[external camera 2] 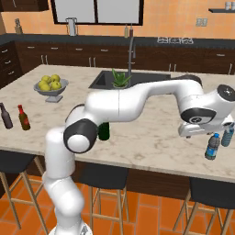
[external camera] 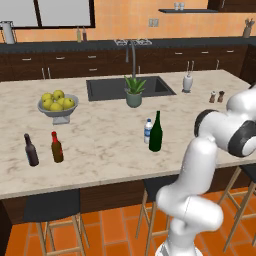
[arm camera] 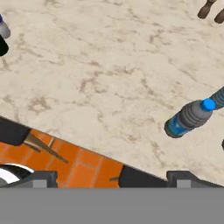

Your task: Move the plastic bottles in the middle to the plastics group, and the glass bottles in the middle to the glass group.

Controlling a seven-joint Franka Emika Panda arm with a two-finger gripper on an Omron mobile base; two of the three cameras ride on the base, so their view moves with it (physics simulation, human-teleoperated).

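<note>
A tall dark green glass bottle point(external camera: 156, 132) stands mid-counter with a small white-capped plastic bottle point(external camera: 148, 131) close on its left. In the right base view the arm covers most of the green bottle point(external camera 2: 104, 131). My gripper point(external camera 2: 205, 134) hangs open and empty over the counter's right end, just up and left of a blue-capped plastic bottle point(external camera 2: 212, 146) that stands free of it. A second clear bottle point(external camera 2: 227, 136) stands beside that one. The hand view has the blue-capped bottle point(arm camera: 188, 118) at the right. The glass group, a blackish bottle point(external camera: 31, 150) and a red-capped brown bottle point(external camera: 57, 147), stands far left.
A fruit bowl point(external camera: 57, 106) sits at the back left, and a potted plant point(external camera: 134, 92) stands by the sink point(external camera: 100, 90). Two small shakers point(external camera: 216, 96) and a white jar point(external camera: 187, 82) are at the back right. Stools stand under the counter's front edge point(arm camera: 65, 144).
</note>
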